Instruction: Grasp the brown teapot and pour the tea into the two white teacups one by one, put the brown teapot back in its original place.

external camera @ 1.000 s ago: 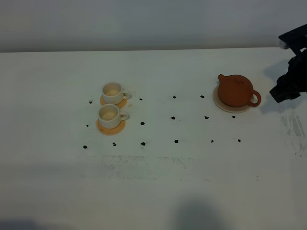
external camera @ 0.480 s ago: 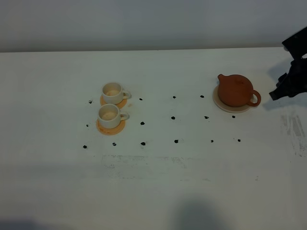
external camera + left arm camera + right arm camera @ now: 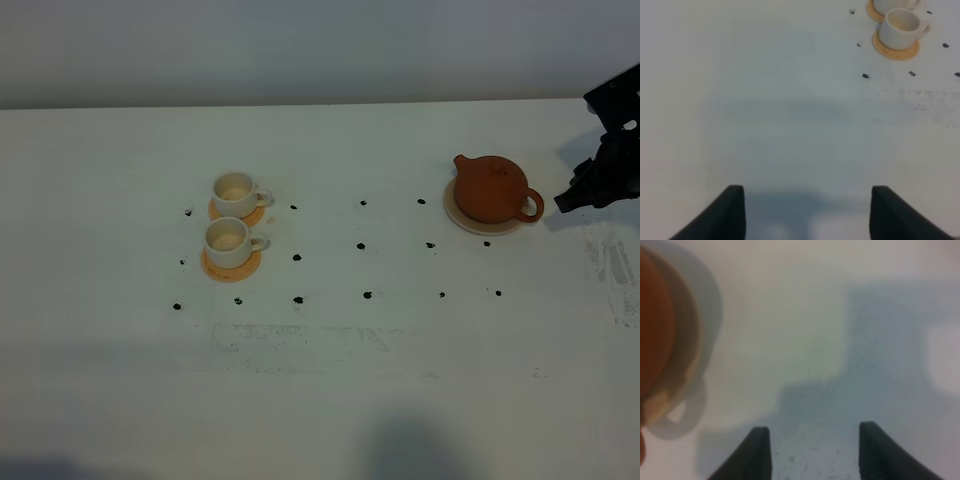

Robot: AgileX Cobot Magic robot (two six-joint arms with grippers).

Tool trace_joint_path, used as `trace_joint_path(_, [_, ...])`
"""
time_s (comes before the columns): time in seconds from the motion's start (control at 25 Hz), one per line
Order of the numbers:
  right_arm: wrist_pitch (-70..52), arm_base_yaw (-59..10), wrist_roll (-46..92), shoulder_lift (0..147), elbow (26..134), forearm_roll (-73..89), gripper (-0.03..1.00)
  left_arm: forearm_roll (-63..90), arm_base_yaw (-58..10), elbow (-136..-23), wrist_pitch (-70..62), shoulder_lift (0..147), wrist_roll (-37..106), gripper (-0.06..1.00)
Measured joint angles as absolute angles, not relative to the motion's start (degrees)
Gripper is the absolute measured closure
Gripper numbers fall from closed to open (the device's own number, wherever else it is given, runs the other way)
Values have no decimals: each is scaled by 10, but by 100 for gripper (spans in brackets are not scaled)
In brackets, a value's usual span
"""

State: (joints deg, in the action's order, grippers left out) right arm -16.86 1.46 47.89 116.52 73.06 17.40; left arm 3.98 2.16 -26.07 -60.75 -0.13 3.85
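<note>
**Teapot on its saucer, right claw open near the handle**

Teapot (image 3: 492, 188) sat upright on the saucer (image 3: 453, 213), right of centre in the high view, with its spout toward the upper left and its handle toward the right edge. Open table (image 3: 400, 380) lay all round it, marked only by small black dots (image 3: 361, 245). The table's far edge ran across the upper part of the frame.

Well apart at centre left, the upper cup (image 3: 234, 193) and lower cup (image 3: 229, 242) stood close together, each on a coaster (image 3: 231, 270).

The right gripper (image 3: 572, 198) reached in from the right edge, near the handle but not touching it, jaws apart. The left gripper (image 3: 807, 215) hung over open table, jaws also apart, with the lower cup well ahead of it.
</note>
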Motion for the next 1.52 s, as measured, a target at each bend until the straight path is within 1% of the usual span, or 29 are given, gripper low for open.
trace_joint_path(0.4, [-169,-7,480,1166,729,185,55,40,22,-261,-608,-1,38,42])
trace_joint_path(0.84, [-213,-16,479,1166,729,204,55,40,22,-261,-608,-1,38,42])
trace_joint_path(1.52, [-247,-33,479,1166,729,208,55,40,22,-261,-608,-1,38,42])
